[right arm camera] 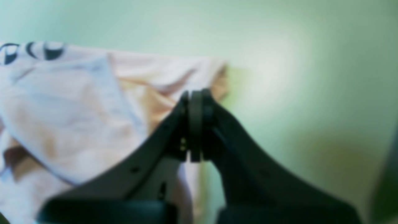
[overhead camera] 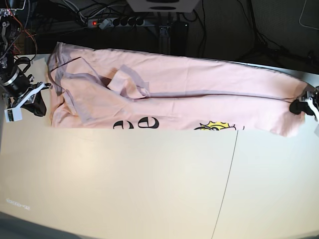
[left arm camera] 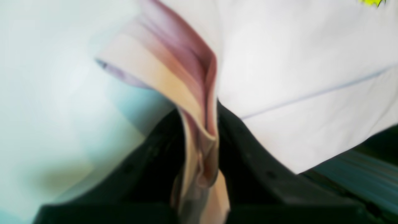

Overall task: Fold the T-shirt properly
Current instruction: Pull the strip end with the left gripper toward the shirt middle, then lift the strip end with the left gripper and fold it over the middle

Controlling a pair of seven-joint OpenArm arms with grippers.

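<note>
Left pincer [left arm camera: 211,140] clenches the shirt's [overhead camera: 199,84] hem, keeping it stretched along the counter [overhead camera: 149,179]; right pincer [right arm camera: 196,124] is pressed closed, empty, beside the sleeve end.

T-shirt [overhead camera: 199,89] across table's [overhead camera: 149,179] far half (grippers at opposite ends)
</note>
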